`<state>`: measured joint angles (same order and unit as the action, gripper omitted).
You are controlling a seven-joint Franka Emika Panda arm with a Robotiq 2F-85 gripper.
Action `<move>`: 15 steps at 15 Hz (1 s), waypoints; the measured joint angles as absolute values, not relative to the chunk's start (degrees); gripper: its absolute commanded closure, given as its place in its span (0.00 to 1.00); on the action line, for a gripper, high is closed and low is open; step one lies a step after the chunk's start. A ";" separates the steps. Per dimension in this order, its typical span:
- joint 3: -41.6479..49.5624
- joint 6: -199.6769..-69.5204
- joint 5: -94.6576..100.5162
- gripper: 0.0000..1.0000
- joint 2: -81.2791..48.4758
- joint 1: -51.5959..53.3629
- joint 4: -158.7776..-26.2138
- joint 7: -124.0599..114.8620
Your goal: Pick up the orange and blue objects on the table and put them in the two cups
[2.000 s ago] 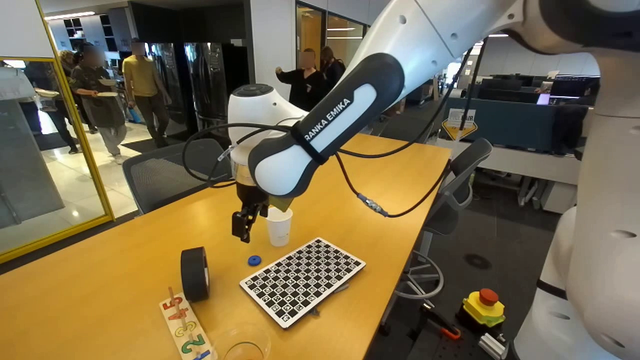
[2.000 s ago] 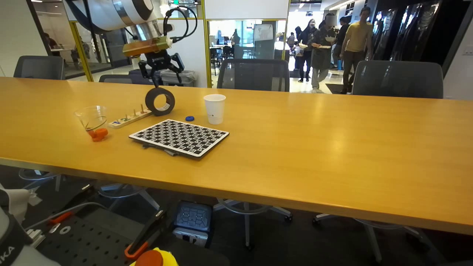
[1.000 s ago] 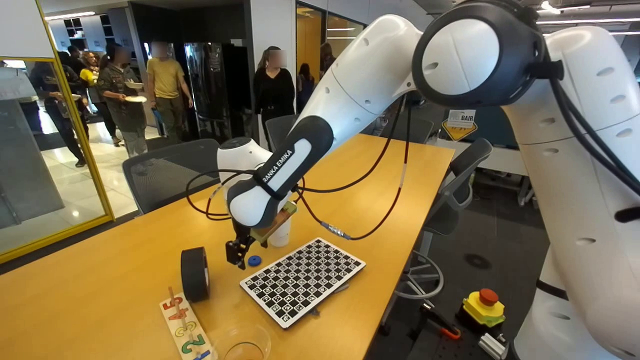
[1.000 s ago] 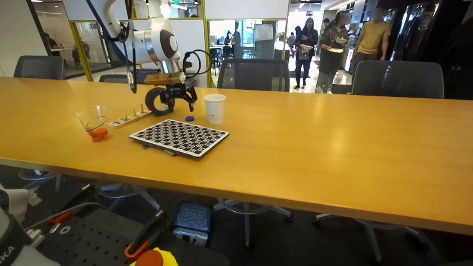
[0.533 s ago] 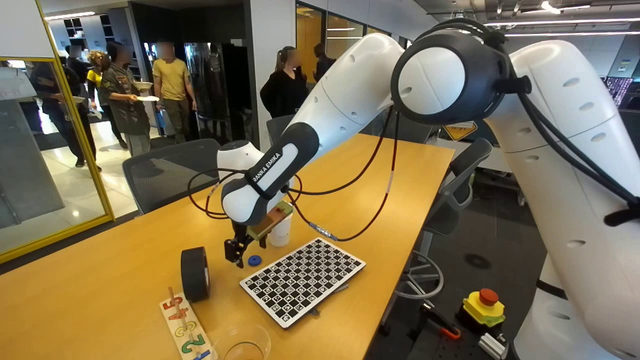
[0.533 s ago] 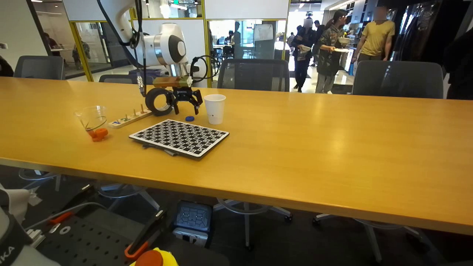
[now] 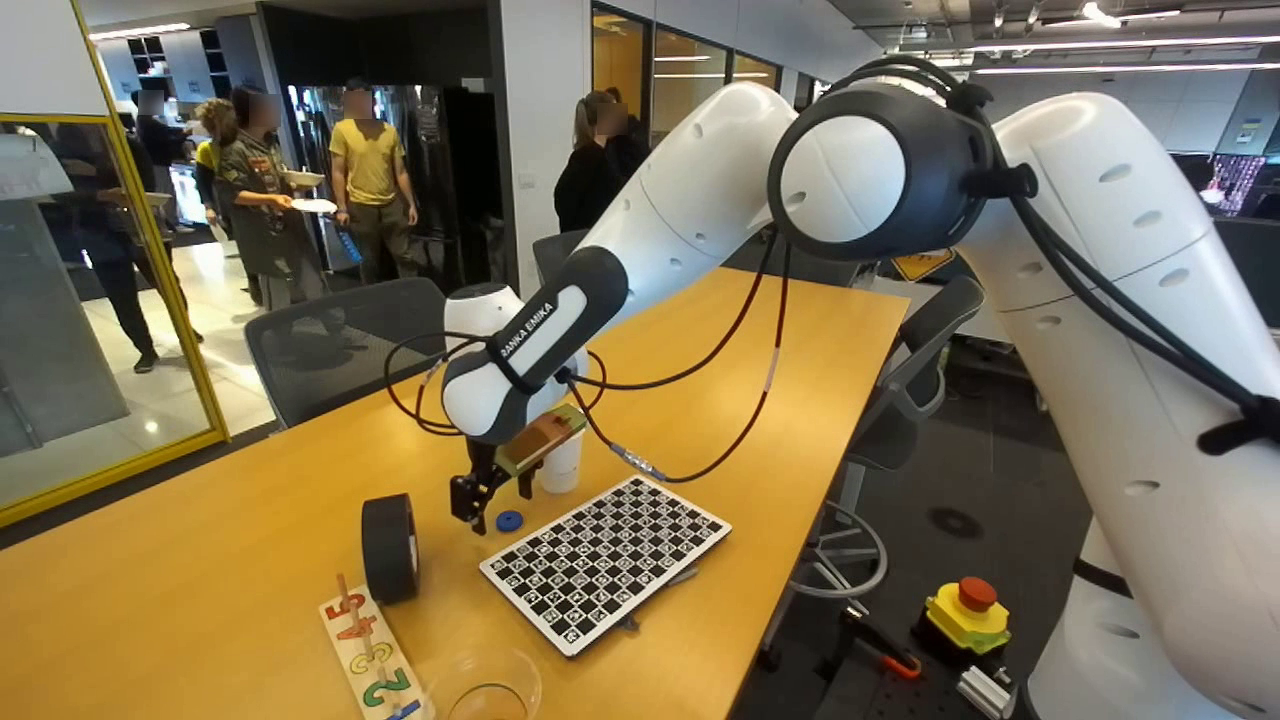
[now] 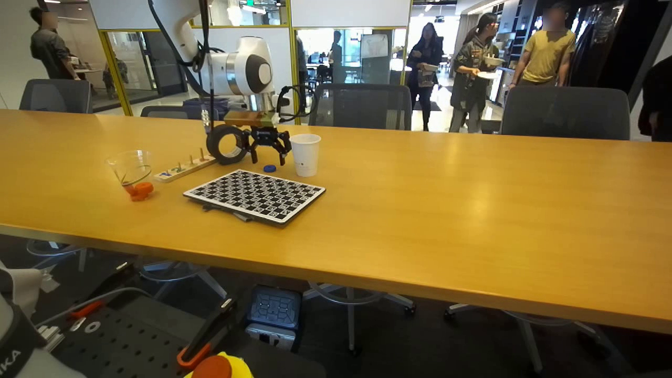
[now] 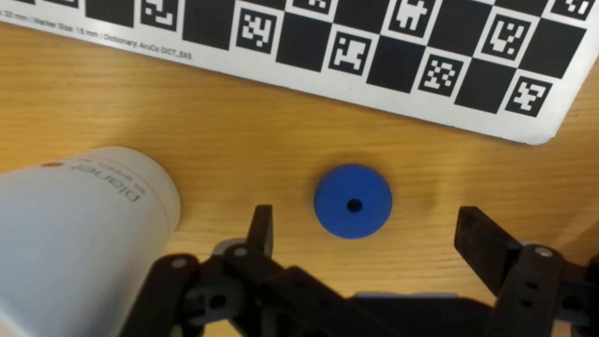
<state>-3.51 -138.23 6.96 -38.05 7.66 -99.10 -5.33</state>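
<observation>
Item: one small blue disc with a central hole (image 9: 344,201), lying on the long light-wood tabletop (image 8: 472,210) and not yet sitting in any cup. Item: one black two-fingered hand (image 8: 268,159), hovering just above the disc with its jaws standing wide apart and gripping nothing; in the wrist view its fingertips (image 9: 260,227) are flanking the disc at about nine and three o'clock, neither touching it. Item: one white paper cup (image 8: 305,155), standing upright at three o'clock from the disc in an exterior view, its contents not showing. Item: one clear plastic cup (image 8: 126,167), standing at about nine o'clock there. Item: small orange-red pieces (image 8: 140,190), count unclear, showing at the clear cup's base; the views are not settling whether they are lying inside or beside it. Status: the blue disc is apparently awaiting a grasp; grasping, lifting and releasing it into a cup, presumably the white one, are remaining. The orange share is possibly standing complete, pending that doubt.
</observation>
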 measured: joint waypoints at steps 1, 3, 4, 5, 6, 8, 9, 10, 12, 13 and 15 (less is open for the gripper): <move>-3.55 -138.23 6.46 0.00 -38.10 7.50 -99.10 -4.99; -3.61 -138.22 5.62 0.00 -38.14 7.23 -99.10 -4.36; -3.65 -138.22 5.26 0.00 -38.14 7.10 -99.10 -4.09; -3.69 -138.22 5.03 0.00 -38.15 6.98 -99.10 -3.87; -3.73 -138.21 4.83 0.00 -38.15 6.89 -99.10 -3.65; -3.77 -138.18 4.43 0.00 -38.16 6.76 -99.10 -3.25; -3.79 -138.12 4.13 0.00 -38.17 6.72 -99.10 -3.10; -3.81 -138.03 3.88 0.00 -38.18 6.69 -99.10 -2.98; -3.85 -137.79 3.38 0.00 -38.24 6.64 -99.10 -2.71; -3.90 -137.68 3.10 0.00 -38.28 6.60 -99.10 -2.53; -4.03 -137.57 2.76 0.00 -38.41 6.45 -99.10 -2.25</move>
<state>-4.03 -137.57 2.76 -38.41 6.45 -99.10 -2.25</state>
